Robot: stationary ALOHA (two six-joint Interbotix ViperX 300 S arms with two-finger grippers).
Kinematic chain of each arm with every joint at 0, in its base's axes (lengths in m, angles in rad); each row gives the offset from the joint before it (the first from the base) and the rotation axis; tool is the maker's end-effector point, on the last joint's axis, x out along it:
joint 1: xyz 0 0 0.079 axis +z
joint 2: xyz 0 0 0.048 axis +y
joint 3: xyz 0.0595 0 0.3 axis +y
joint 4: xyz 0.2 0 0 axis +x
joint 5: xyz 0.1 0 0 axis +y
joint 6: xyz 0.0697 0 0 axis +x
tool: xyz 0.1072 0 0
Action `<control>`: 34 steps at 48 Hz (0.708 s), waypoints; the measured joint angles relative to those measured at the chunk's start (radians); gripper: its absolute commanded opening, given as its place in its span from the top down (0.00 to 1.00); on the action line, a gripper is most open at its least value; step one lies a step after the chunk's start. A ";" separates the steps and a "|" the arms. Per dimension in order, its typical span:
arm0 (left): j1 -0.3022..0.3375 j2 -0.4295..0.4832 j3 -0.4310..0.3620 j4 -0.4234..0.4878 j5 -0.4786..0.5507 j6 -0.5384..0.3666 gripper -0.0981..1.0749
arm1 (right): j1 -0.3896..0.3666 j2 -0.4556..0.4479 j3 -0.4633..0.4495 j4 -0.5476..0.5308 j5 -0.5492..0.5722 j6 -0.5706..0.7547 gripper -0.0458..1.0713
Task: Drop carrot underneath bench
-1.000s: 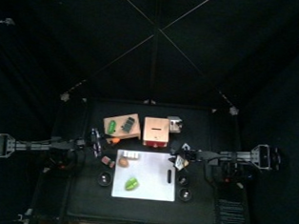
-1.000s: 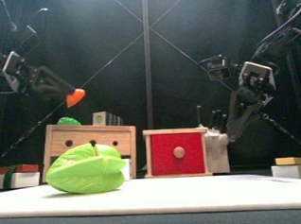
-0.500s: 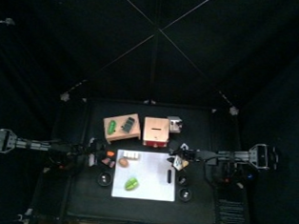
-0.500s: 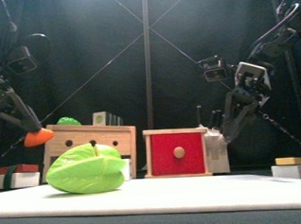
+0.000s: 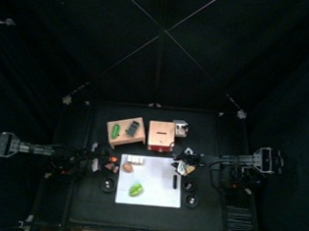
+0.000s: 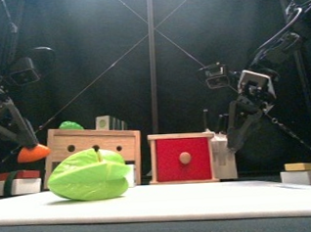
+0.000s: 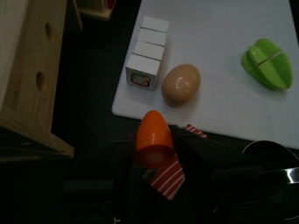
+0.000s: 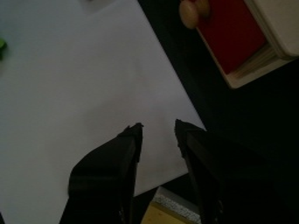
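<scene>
The carrot (image 6: 35, 152) hangs at the tip of the left pincer (image 7: 155, 159), off the left end of the wooden bench (image 6: 95, 149) and clear of the worktop (image 7: 100, 122). The jaws seem to be pinching its thick end, though they are dark in the wrist view and the grip may be loose. To do the drop well, I would bring the carrot low and steer it toward the gap beneath the bench top, from the open side. Let go only once the orange tip sits under the wood, since a release from this height would likely bounce or roll onto the white mat (image 7: 222, 96) beside the egg (image 7: 180, 83). Keep the jaws off the bench leg. The right pincer (image 8: 156, 131) hangs above the mat, slightly spread and empty.
</scene>
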 measured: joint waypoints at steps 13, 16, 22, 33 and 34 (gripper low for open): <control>0.015 0.058 -0.014 -0.011 -0.002 0.000 0.18 | 0.000 0.000 -0.005 -0.005 0.002 0.000 0.29; 0.021 0.060 -0.017 -0.011 0.000 0.000 0.18 | -0.002 0.000 -0.005 -0.005 0.002 0.000 0.29; 0.021 0.060 -0.021 -0.011 0.000 0.000 0.18 | 0.000 0.000 -0.005 -0.005 0.003 0.000 0.29; 0.023 0.060 -0.029 -0.011 0.000 0.000 0.18 | 0.002 0.000 -0.006 -0.005 0.003 0.000 0.29; 0.023 0.060 -0.029 -0.011 0.000 0.000 0.18 | 0.000 0.000 -0.006 -0.005 0.002 0.000 0.29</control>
